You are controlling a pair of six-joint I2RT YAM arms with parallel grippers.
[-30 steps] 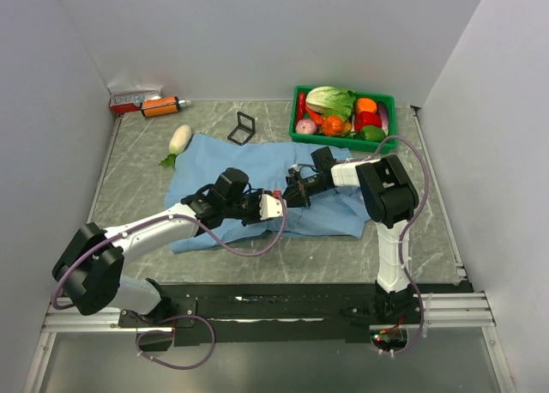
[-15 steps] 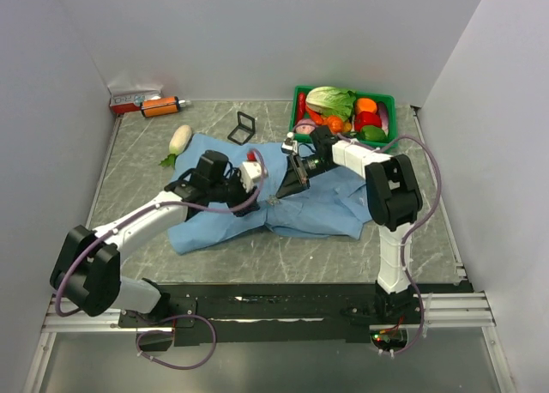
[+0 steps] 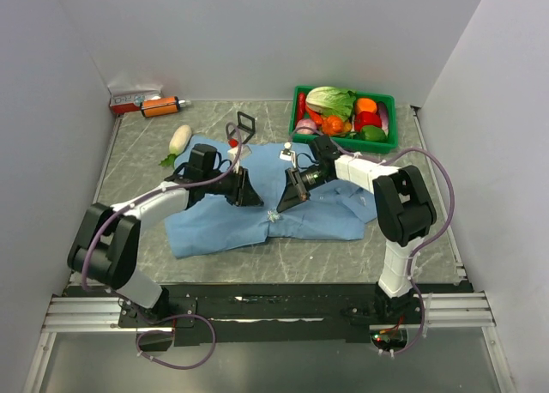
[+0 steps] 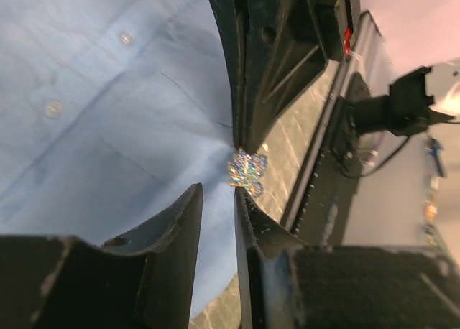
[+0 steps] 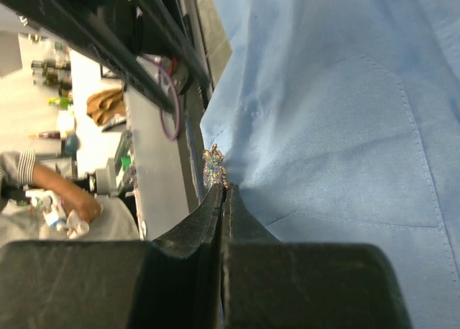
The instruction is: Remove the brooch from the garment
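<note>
The garment [image 3: 326, 208] is a light blue shirt spread flat in the middle of the table. The brooch [image 3: 273, 214] is a tiny glittering ornament at its near hem, also seen in the left wrist view [image 4: 246, 169] and the right wrist view [image 5: 215, 166]. My right gripper [image 3: 280, 206] is shut, pinching puckered cloth [image 5: 302, 149] right beside the brooch. My left gripper [image 3: 255, 199] points at the brooch from the left. Its jaws stand slightly apart and empty, with the fingertips [image 4: 244, 200] just short of the brooch.
A green basket [image 3: 297, 134] of vegetables stands at the back right. A white radish [image 3: 179, 138], a small black frame [image 3: 243, 127], an orange bottle [image 3: 160, 106] and a red-and-white box [image 3: 133, 99] lie at the back left. The shirt hem lies near the table's front edge.
My left gripper turned and now points right at the brooch. My right gripper turned at the hem, its elbow swinging right, and the cloth moved with it.
</note>
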